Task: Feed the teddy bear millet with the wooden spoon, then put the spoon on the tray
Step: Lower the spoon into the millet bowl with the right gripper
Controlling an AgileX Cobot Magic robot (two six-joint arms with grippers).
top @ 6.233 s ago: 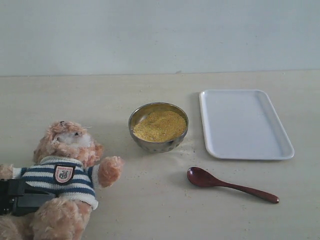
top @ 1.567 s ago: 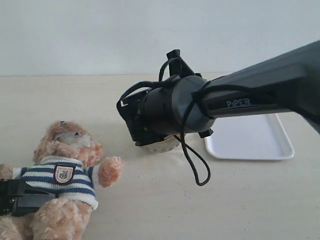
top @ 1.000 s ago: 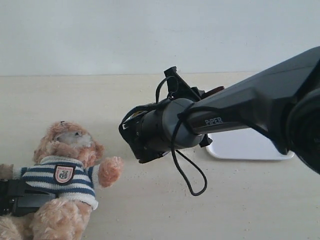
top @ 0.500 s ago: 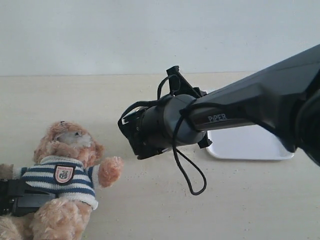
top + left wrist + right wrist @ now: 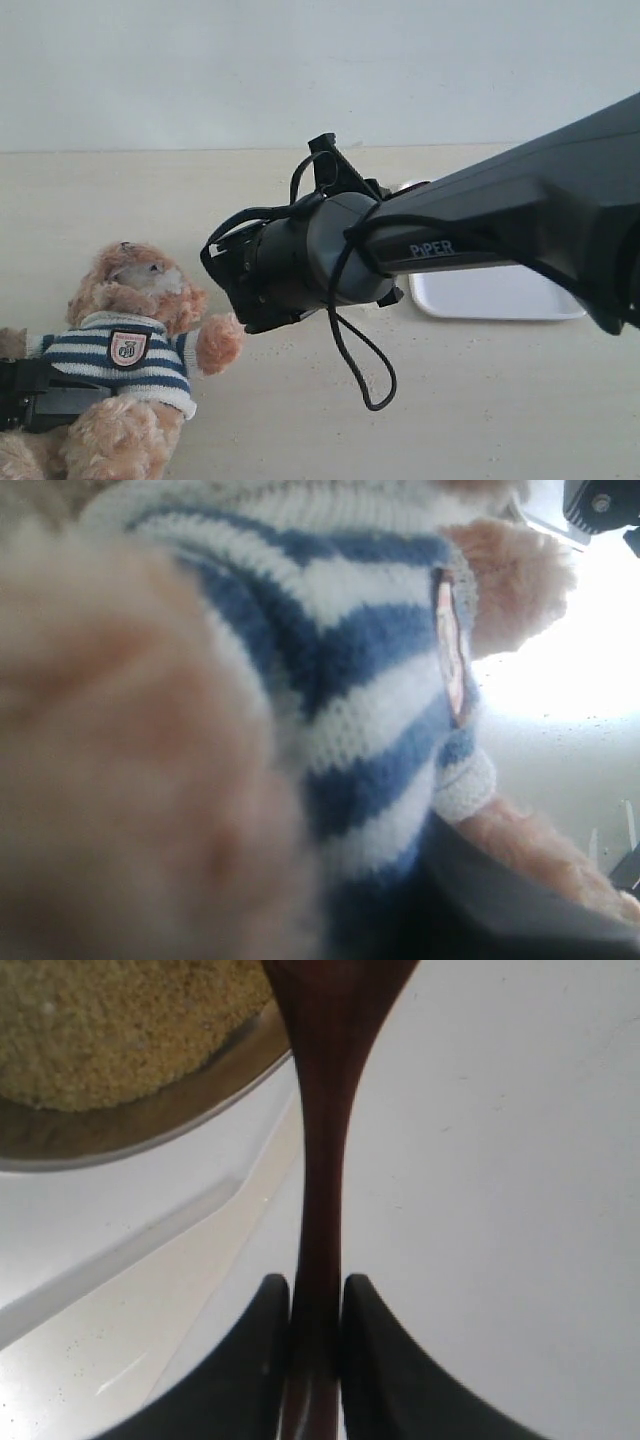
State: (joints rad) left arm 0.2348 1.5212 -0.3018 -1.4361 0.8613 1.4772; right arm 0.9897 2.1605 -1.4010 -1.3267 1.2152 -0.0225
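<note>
From the exterior view, my right arm (image 5: 300, 265) reaches across the table (image 5: 470, 420) from the right, its wrist hanging just beside the raised paw of the teddy bear (image 5: 130, 340). The arm hides most of what that wrist carries. The tray (image 5: 500, 295) shows only in part behind the arm, and I see no spoon on that part. At the lower left, the left gripper (image 5: 40, 395) sits against the bear's striped side. In the left wrist view, shirt and fur fill the frame, with the badge (image 5: 447, 645) edge-on and one dark finger (image 5: 500, 900) pressed into the bear's lower body. The other finger is hidden, but I read this as a clamp on the bear. In the right wrist view, the right gripper (image 5: 315, 1285) pinches the slim handle of the wooden spoon (image 5: 320, 1160) between both fingers. Beyond it lies the millet (image 5: 110, 1030), heaped in its metal bowl (image 5: 160, 1125). The spoon's bowl runs off the frame, so I cannot tell whether it is loaded. My judgement: the spoon is picked up and the bear is held ready. Bringing the spoon to the mouth and setting it on the tray are both left.
</note>
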